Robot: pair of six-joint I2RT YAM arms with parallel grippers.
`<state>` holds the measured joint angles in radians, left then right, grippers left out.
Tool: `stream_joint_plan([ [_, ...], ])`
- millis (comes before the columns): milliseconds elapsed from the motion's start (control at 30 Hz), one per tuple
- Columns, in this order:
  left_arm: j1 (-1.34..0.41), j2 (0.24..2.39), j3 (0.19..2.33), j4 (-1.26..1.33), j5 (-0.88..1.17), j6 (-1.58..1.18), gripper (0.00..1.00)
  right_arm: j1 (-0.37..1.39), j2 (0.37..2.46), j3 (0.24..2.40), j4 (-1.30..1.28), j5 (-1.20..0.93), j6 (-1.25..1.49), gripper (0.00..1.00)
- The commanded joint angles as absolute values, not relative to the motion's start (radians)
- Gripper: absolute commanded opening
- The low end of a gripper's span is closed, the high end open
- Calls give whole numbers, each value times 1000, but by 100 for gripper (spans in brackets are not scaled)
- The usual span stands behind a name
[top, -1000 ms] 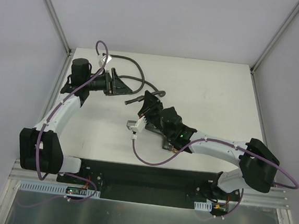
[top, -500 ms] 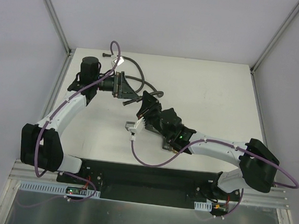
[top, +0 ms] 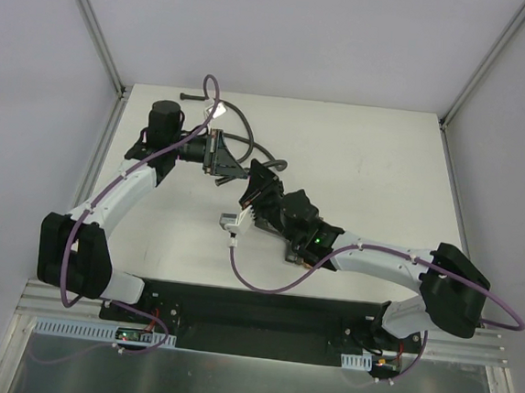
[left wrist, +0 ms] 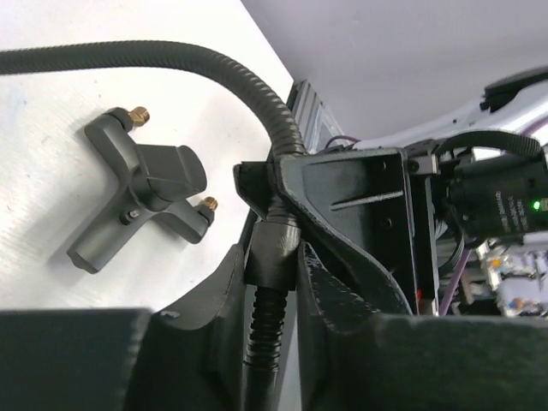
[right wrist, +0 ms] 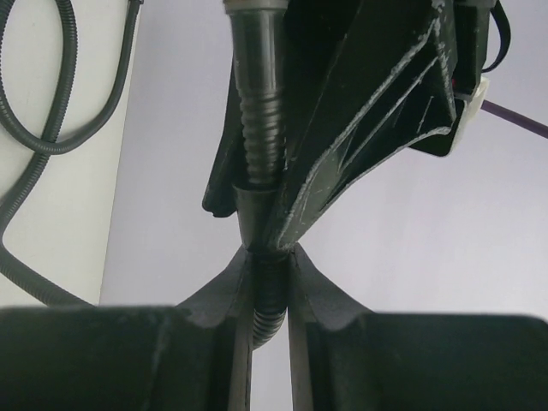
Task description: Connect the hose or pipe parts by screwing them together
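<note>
the hose (left wrist: 171, 53) was up off the table (top: 375, 170) along a short stretch near its end, with the rest looping away toward the back left. the left gripper (left wrist: 270, 267) had its fingers pinched on a smooth collar of the hose, and the right gripper (right wrist: 267, 259) was squeezing the ribbed part just beside it, so the two grips almost touched. i couldn't make out the brass end nut in any view. the forked fitting (left wrist: 141, 201) lay flat on the table, well apart from both grippers, with nothing holding it and its brass threaded ends bare. i judged this as the re-grip stage, where the hose end gets settled between the two arms before any threading starts. the next move called for the right arm to let go and grip the hose again, and only later line a threaded end up square with the nut. a tilted start risked cross-threading.
</note>
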<state>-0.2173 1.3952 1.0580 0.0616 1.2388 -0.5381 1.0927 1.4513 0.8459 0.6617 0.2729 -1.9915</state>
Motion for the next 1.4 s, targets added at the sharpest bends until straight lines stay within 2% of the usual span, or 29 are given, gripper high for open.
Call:
stream_joint_plan([
  [0,-224,1387,1069,129,1281,-558,7,1089,1451,867,756,265,-2395,3],
  [33,-221,1385,1068,129,1279,-563,0,1083,1454,865,778,264,-2379,1],
  [433,-170,1362,1016,40,1267,-591,0,917,1451,795,909,229,-2139,1],
  [667,-149,1376,1058,-49,1195,-548,0,891,1414,795,858,201,-1975,2],
  [967,-140,1414,1146,-190,1135,-469,0,911,1381,767,727,126,-1658,20],
  [1000,-138,1417,1147,-205,1132,-462,0,910,1359,758,701,109,-1635,30],
  [1100,-129,1430,1169,-268,1118,-425,0,914,1316,746,628,46,-1542,42],
  [1267,-114,1463,1209,-345,1091,-377,0,931,1246,719,549,-82,-1303,54],
  [1300,-114,1466,1213,-357,1086,-361,0,931,1224,718,545,-103,-1267,62],
  [1367,-114,1471,1218,-382,1085,-345,0,917,1212,729,535,-197,-1148,66],
])
